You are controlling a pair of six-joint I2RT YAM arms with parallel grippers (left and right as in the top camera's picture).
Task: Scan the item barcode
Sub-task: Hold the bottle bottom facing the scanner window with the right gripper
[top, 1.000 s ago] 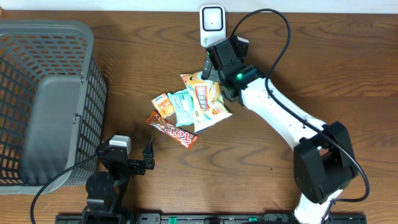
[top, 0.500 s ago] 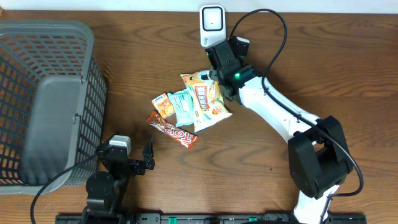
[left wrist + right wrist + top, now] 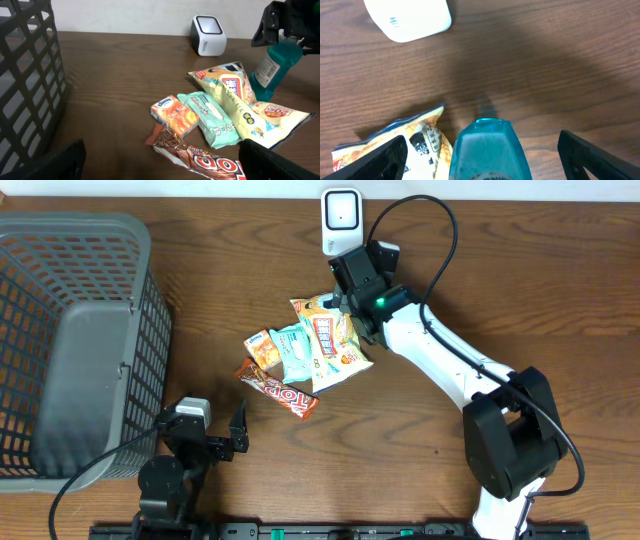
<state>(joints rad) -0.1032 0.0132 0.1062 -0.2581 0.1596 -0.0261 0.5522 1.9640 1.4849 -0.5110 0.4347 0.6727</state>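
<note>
A brown wooden table (image 3: 250,270) fills the overhead view, and the largest thing on it is a grey mesh basket (image 3: 150,340) standing at the left edge. The white-and-black right arm (image 3: 450,365) stretches from the near right corner towards the far middle of the table, while the left arm (image 3: 175,470) sits folded low at the near edge, just beside the basket. In the middle lies a loose pile of packets: a yellow snack bag (image 3: 335,345) with red print is the biggest, a mint-green pack (image 3: 297,352) overlaps its left edge, an orange tissue pack (image 3: 264,348) lies just left of that, and a red-brown chocolate bar (image 3: 280,388) lies nearest the left arm. A white scanner (image 3: 341,218) with a dark window stands upright at the far edge, just beyond the pile. The right gripper (image 3: 482,142) hangs over a teal bottle (image 3: 272,62), which leans tilted at the far right corner of the yellow bag, just right of the pile; the right wrist view looks down on the bottle's top with the yellow bag showing on its left and bare wood on its right, so the jaws stand apart and grip nothing. The left gripper (image 3: 162,150) also has its jaws wide apart, with nothing between them. The bottle's white barcode label (image 3: 268,70) faces the left wrist camera
</note>
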